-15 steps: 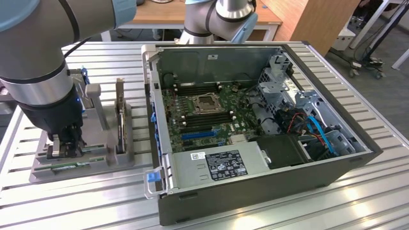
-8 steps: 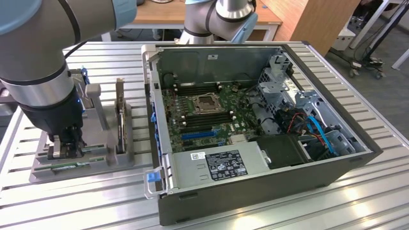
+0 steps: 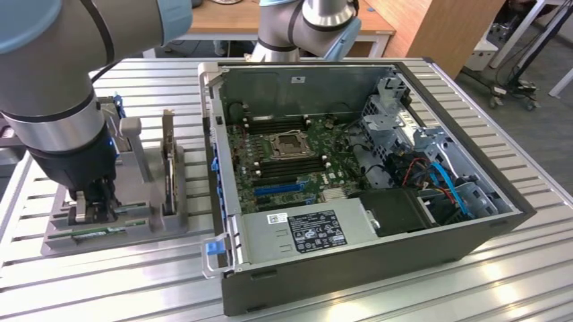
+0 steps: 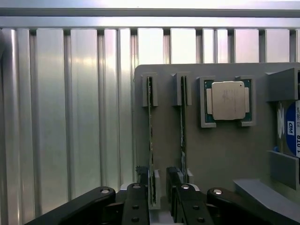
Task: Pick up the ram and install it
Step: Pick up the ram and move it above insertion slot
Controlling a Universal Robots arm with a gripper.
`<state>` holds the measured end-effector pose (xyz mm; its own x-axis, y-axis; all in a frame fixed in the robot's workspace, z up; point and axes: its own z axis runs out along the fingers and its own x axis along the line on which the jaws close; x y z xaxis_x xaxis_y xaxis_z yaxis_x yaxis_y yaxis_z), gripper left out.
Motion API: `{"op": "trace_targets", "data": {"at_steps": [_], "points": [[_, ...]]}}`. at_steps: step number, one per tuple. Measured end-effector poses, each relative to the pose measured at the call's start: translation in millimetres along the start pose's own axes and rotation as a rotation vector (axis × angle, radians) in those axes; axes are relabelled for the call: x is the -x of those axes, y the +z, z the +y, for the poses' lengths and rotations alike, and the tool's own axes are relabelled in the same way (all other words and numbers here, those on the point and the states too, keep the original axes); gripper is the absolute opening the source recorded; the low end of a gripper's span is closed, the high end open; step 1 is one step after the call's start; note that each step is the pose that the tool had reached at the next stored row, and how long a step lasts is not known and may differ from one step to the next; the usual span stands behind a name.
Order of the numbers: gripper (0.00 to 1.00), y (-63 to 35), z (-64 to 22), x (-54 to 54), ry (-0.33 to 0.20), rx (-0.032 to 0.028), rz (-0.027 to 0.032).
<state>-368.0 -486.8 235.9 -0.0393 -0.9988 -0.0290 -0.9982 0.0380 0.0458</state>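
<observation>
The gripper (image 4: 158,186) is hovering with jaws spread; the ram (image 4: 150,131) is standing on edge in the grey holder (image 4: 220,154), between the jaws but nearer one; closing off-centre risks tilting it, or catching the second stick (image 4: 183,126) just outside the other jaw.

place: robotics lab | signs: slotted aluminium bench (image 3: 107,285), opened computer case (image 3: 358,278)

Silver-grey arm (image 3: 54,80), black end effector (image 4: 159,187)
</observation>
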Motion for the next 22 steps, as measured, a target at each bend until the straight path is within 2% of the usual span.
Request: {"op": "trace_targets", "data": {"at_steps": [6,22], "points": [[0.29,2.1,-0.1,-2.1,-0.001,0.0009,0.0],[0.29,16.3,-0.8,-3.4,-0.002,0.0079,0.0004]]}}
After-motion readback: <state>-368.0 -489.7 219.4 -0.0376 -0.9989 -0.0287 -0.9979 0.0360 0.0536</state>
